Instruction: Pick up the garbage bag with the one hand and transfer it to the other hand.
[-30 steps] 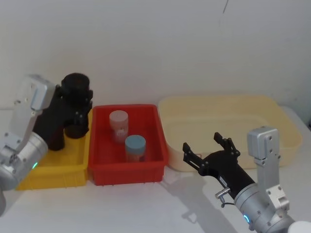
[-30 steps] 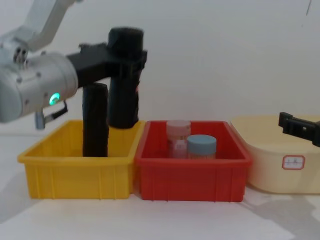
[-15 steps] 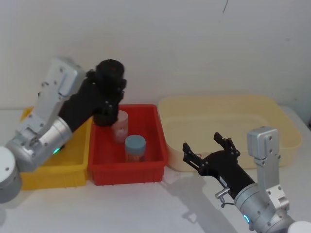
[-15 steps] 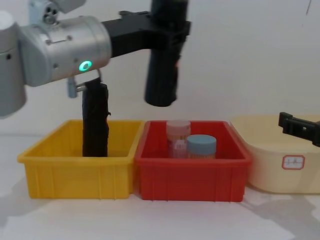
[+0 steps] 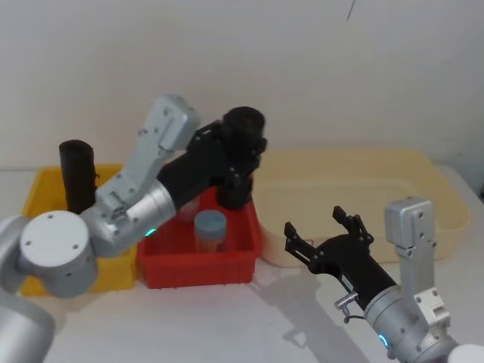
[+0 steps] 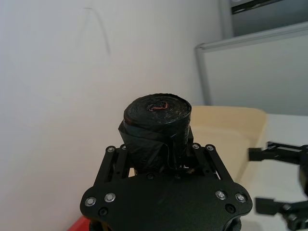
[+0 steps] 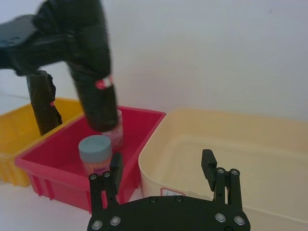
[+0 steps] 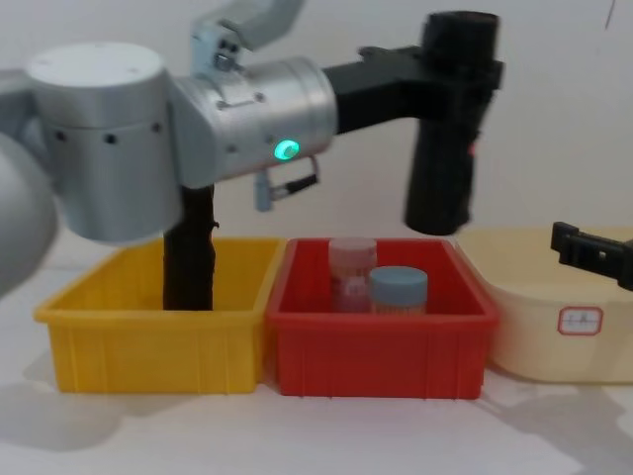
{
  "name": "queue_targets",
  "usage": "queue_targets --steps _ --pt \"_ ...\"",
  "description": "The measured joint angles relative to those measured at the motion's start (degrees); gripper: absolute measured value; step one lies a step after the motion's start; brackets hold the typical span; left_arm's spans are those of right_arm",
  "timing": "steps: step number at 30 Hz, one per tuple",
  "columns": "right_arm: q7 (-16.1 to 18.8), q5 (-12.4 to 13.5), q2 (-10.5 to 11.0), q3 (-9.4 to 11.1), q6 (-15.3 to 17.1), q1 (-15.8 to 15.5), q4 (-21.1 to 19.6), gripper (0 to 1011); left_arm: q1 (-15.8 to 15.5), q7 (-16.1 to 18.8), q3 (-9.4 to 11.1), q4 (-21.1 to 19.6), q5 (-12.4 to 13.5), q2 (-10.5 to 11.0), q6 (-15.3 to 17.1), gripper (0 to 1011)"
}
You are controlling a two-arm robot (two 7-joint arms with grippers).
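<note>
Black and spread wide, the right gripper point(image 5: 316, 221) hangs empty at the near right, cut off in the chest view. Farther, above the red bin's point(image 5: 198, 268) far right corner, the left gripper point(image 5: 240, 157) clamps the roughly upright garbage bag point(image 5: 234, 193), hiding its middle.

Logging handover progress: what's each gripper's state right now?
Left gripper: shut on the garbage bag, held in the air.
Right gripper: open, holding nothing.

I log: thin roll point(image 8: 188, 262) standing in left bin point(image 8: 148, 346) | capped jar point(image 8: 398, 289) before second jar point(image 8: 351, 259) in middle bin point(image 8: 376, 354) | tub point(image 8: 549, 341) rightmost | garbage bag point(image 8: 450, 129) above middle bin's right end.
</note>
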Motion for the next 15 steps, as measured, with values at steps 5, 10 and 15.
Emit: queue_targets --steps 5,10,15 --pt "0.0 0.0 0.0 0.0 0.0 0.0 0.0 1001 -1.8 -2.3 1.2 4.8 -1.5 -2.6 -1.9 498" --pt "0.0 0.0 0.0 0.0 0.0 0.0 0.0 1001 -2.7 -3.6 1.7 7.5 -2.6 -4.1 -3.2 498" --pt "0.0 0.0 0.0 0.0 0.0 0.0 0.0 1001 -3.3 -4.3 2.2 9.1 -3.5 -5.0 -4.1 497"
